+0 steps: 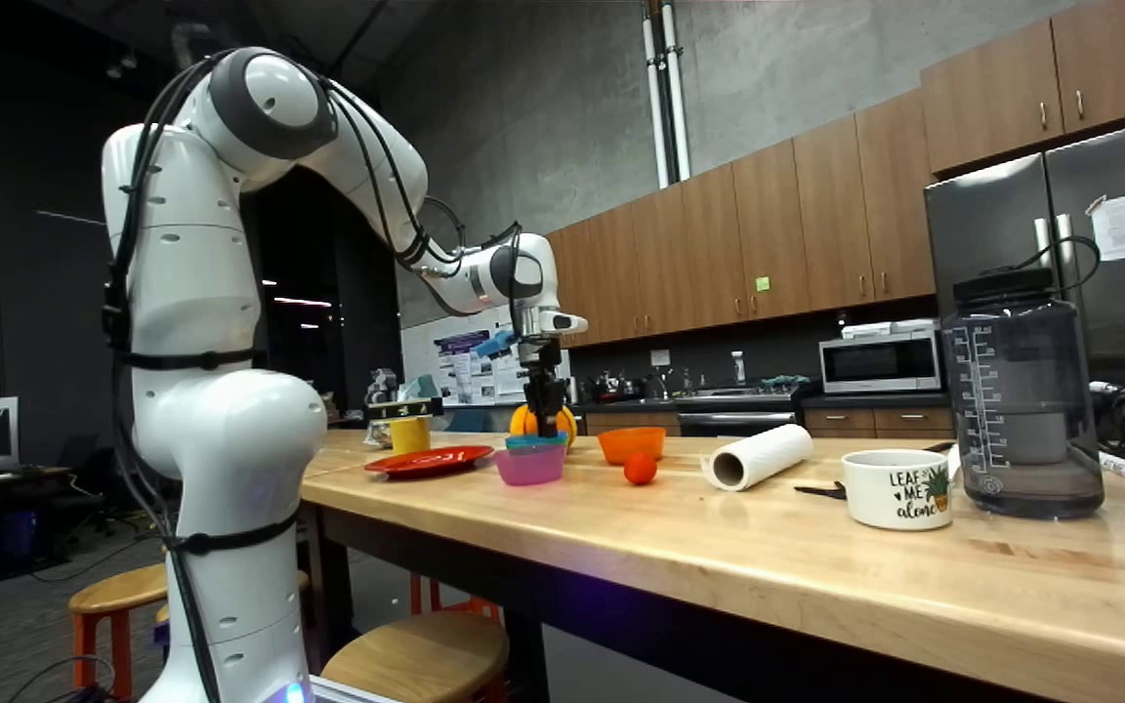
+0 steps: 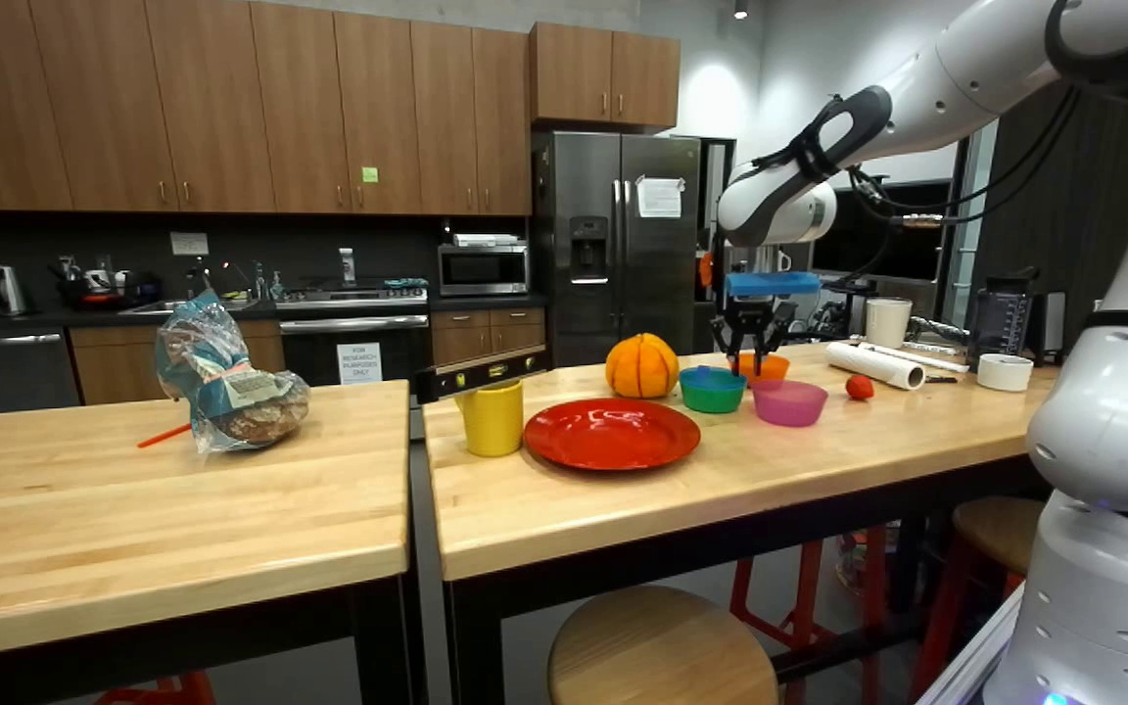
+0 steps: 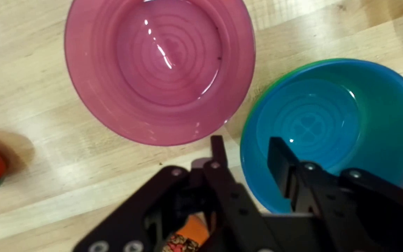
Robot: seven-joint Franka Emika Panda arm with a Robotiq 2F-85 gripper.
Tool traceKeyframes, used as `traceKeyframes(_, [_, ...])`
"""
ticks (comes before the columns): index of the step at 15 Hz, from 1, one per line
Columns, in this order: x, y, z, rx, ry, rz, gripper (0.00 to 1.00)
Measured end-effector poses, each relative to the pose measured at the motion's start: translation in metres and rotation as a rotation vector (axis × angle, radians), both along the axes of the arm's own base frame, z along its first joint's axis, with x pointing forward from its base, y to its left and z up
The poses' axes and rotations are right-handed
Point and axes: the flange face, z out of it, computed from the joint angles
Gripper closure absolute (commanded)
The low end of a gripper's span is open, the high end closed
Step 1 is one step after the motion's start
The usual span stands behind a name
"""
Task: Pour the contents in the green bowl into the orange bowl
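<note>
The green bowl [image 2: 713, 399] stands on the table with a translucent blue bowl [image 3: 308, 115] nested inside it; in the wrist view only a thin green edge shows around the blue. My gripper [image 3: 248, 154] is open, its fingers apart and holding nothing. From above, the bowls' near rim passes between the fingertips, one finger over the inside and one outside; whether they reach rim height I cannot tell. Behind the gripper in an exterior view is the orange bowl [image 2: 772, 368]. A corner of the orange bowl [image 3: 195, 229] shows in the wrist view, with mottled brown and red pieces in it.
A magenta bowl [image 3: 166, 63] sits close beside the green bowl. An orange pumpkin-like ball [image 2: 642, 366] is on its far side. Also around are a red strawberry-like ball [image 1: 640, 469], a red plate [image 2: 613, 434], a yellow cup [image 2: 493, 421] and a paper roll [image 1: 763, 456].
</note>
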Motion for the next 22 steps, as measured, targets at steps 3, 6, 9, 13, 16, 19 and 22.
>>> traceKeyframes(3, [-0.001,0.0,0.004,-0.001,-0.009,0.026,0.12])
traceKeyframes(6, [-0.003,0.002,0.015,0.006,-0.03,0.086,0.0])
traceKeyframes(9, [-0.005,0.006,0.028,0.022,-0.059,0.165,0.0])
traceKeyframes(13, [-0.012,0.015,0.045,0.025,-0.074,0.298,0.0])
traceKeyframes(16, [-0.019,0.022,0.058,0.024,-0.077,0.387,0.0])
traceKeyframes(19, [-0.026,0.028,0.072,0.021,-0.088,0.453,0.0])
traceKeyframes(22, [-0.035,0.031,0.086,0.016,-0.105,0.498,0.0])
